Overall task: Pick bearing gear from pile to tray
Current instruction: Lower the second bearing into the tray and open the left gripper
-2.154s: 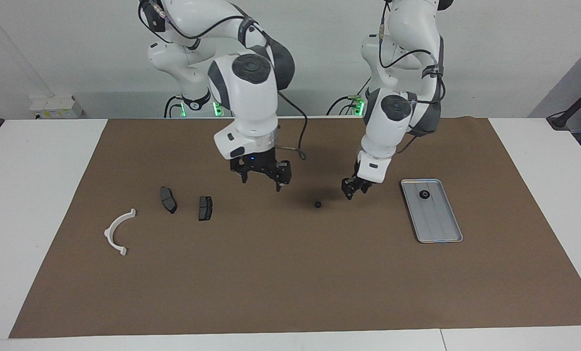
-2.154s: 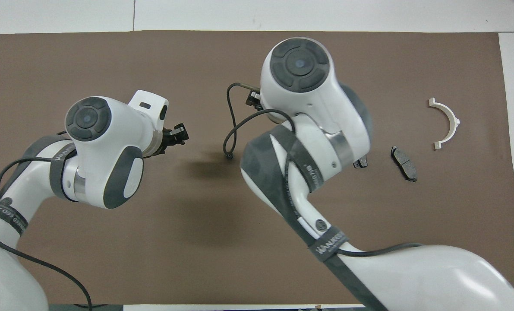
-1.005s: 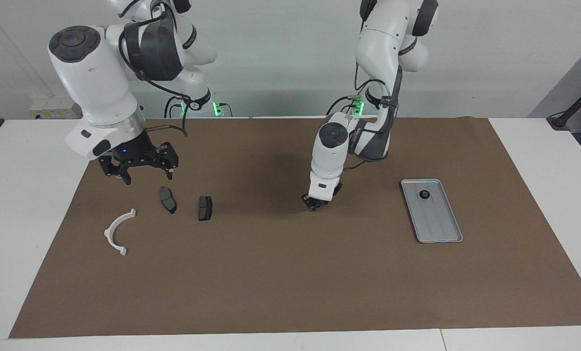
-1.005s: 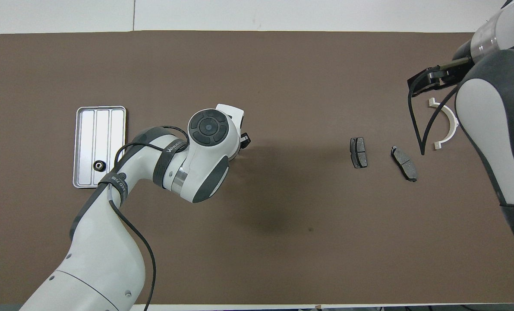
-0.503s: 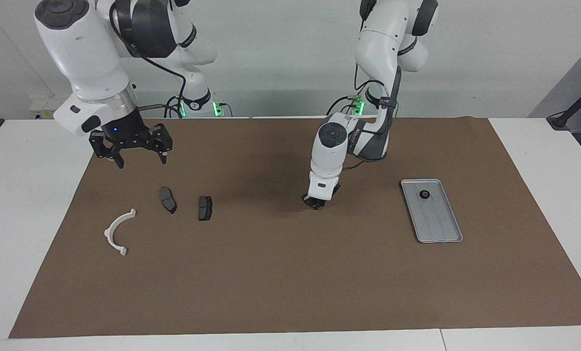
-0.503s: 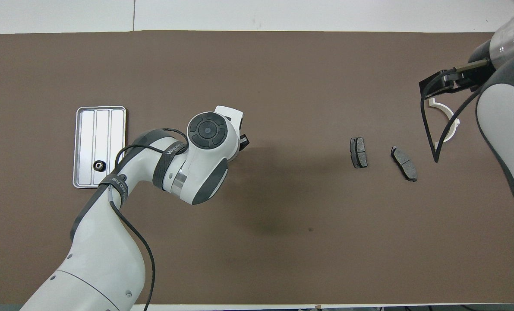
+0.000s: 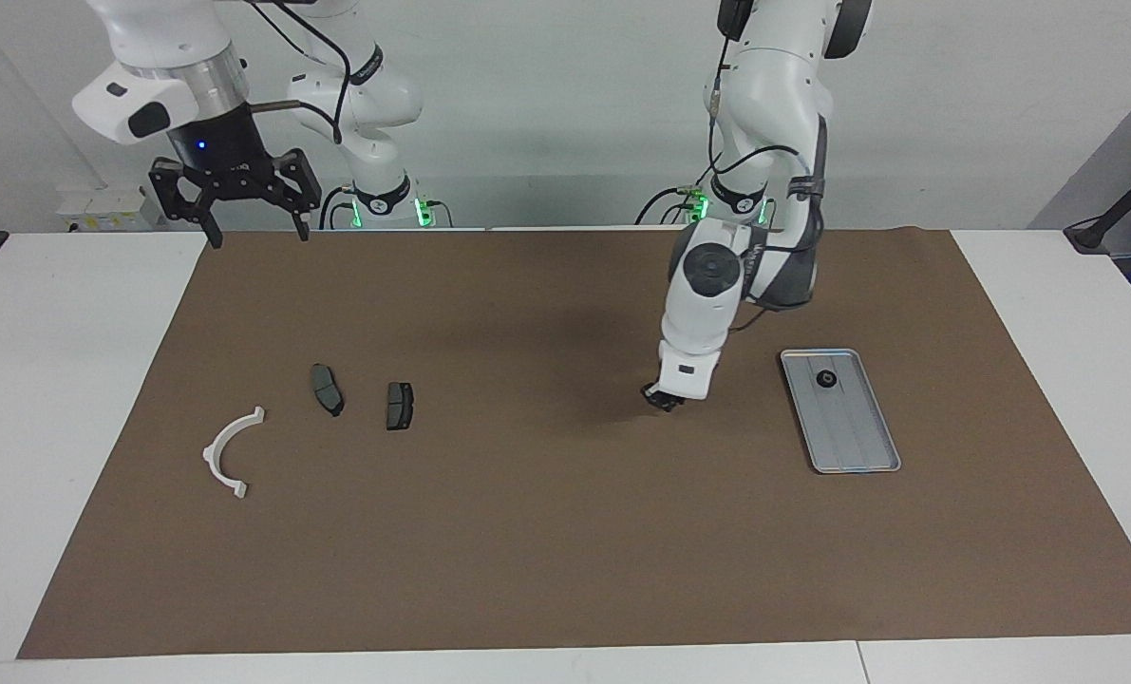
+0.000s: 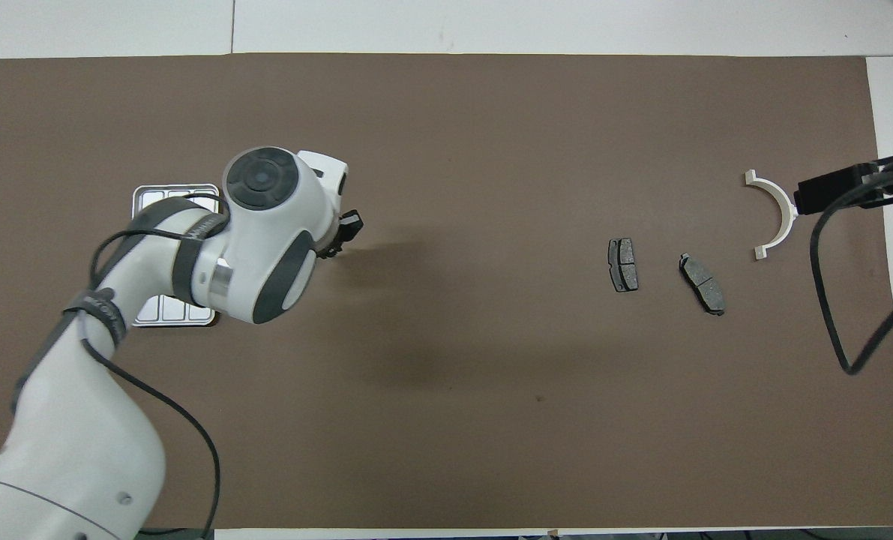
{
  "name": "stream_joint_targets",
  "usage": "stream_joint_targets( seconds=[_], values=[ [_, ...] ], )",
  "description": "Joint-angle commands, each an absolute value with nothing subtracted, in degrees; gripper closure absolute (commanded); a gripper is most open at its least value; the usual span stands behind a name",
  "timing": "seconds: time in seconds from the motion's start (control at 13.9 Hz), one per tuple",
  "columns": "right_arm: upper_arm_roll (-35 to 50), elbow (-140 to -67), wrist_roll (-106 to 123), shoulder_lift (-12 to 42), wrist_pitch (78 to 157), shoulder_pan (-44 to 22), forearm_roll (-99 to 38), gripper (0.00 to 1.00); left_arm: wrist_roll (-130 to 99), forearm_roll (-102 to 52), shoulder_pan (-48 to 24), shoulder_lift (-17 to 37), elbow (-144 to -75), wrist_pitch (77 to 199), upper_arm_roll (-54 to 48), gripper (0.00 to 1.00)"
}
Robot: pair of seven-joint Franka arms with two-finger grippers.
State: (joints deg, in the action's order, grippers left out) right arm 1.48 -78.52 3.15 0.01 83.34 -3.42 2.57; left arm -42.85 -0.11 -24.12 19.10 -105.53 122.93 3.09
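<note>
My left gripper (image 7: 660, 400) hangs just above the brown mat, between the mat's middle and the tray, and is shut on a small black bearing gear. It also shows in the overhead view (image 8: 346, 228). The silver tray (image 7: 855, 442) lies toward the left arm's end and holds one black bearing gear (image 7: 825, 379). In the overhead view my left arm hides much of the tray (image 8: 163, 196). The pile lies toward the right arm's end: a white bracket (image 7: 231, 453) and two brake pads (image 7: 328, 389) (image 7: 399, 406). My right gripper (image 7: 235, 211) is open and empty, high over the side of the mat near the bracket.
The brown mat (image 7: 527, 551) covers most of the white table. In the overhead view the bracket (image 8: 774, 214) and the two pads (image 8: 622, 265) (image 8: 702, 283) lie apart from each other. A black cable (image 8: 836, 322) of the right arm hangs beside the bracket.
My left gripper has lifted off the spot where the loose gear lay and moved toward the tray; the gear no longer lies there. My right gripper has risen and moved sideways, away from my left arm.
</note>
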Motion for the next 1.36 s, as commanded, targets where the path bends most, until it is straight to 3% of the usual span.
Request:
stream_joint_targets(
  seconds=[0.0,0.22,0.43,0.79,1.29],
  values=[
    [1.8,-82.3,4.8,-4.1,83.1,-2.9,1.6,0.00,-27.6,0.5,-13.7,15.0,-108.4,121.6,2.2,1.00],
    [1.7,-89.8,6.5,-6.8,90.0,-2.5,-0.4,0.00,-12.7,-0.1,-5.0,15.6,-108.7,125.8,2.3,1.00],
    [1.7,-93.9,6.4,-6.3,93.5,-1.5,-0.4,0.00,-9.1,-0.1,-2.5,16.9,-111.9,132.1,2.3,1.00],
    [1.7,-95.1,5.3,-4.8,92.7,-0.6,-0.5,0.00,-9.6,-0.1,-2.6,17.1,-116.5,139.0,2.2,1.00],
    [1.6,-92.6,4.5,-4.4,93.1,-0.2,-1.2,0.00,-9.8,-0.1,-2.3,17.1,-116.7,139.4,2.2,1.00]
  ],
)
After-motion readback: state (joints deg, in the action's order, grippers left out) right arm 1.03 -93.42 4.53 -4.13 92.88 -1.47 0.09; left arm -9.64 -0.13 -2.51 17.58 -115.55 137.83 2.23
